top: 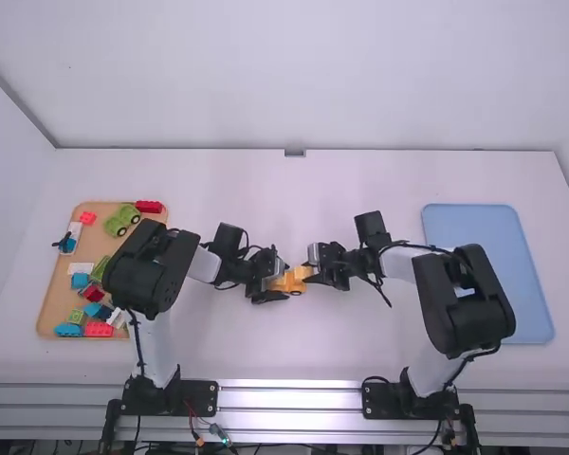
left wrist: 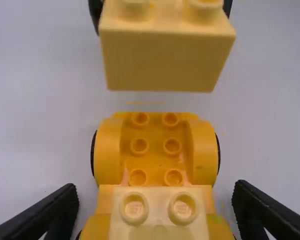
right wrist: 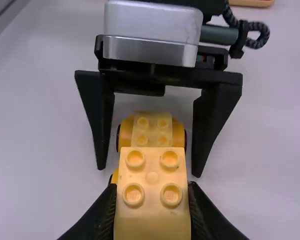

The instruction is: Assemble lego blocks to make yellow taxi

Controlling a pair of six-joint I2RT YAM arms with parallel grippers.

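High view: the left pincer (top: 281,286) stands wide open, fingers astride but clear of the yellow car base (left wrist: 156,163), topped between them by a paler block (left wrist: 158,220); the right pincer (top: 313,266) has closed snugly around another yellow block (right wrist: 152,176), near that base.

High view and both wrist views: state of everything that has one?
Left black claw: open, fingers either side of the car base.
Right black claw: shut on the held block.
Pale yellow plastic block: held, studs up, off the base.
Orange-yellow wheeled car base: upright, far studs uncovered in left wrist view.
Second pale yellow block: on the base, studs up.
Tan tray: holding mixed blocks.
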